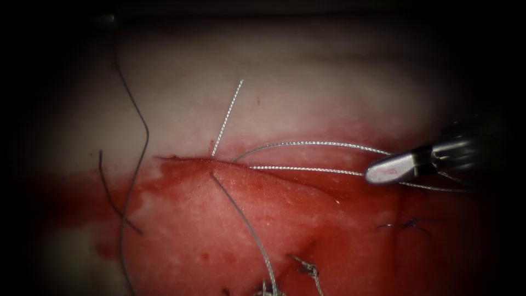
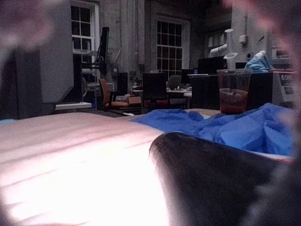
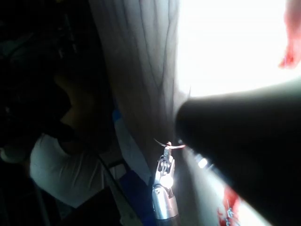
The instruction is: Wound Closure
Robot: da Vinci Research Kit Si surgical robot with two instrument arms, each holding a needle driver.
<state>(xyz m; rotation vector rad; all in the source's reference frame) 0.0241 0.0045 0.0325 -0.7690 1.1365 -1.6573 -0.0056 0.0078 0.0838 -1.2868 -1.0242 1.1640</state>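
Silvery thread (image 1: 307,144) loops left of the right gripper (image 1: 383,172), shut on it.

Pale upper band of pork-belly tissue (image 1: 329,71) lies open, broken by one upright silvery braided thread end (image 1: 229,115). Right of centre, silver thread strands (image 1: 307,144) cross toward the right arm's metal hand (image 1: 378,173). Thin dark thread (image 1: 139,159) hangs down the left side.

Pale thread (image 1: 307,144) loops rightward from the red-wet tissue (image 1: 230,219); one stiff end (image 1: 227,118) stands up above the cut (image 1: 219,162).
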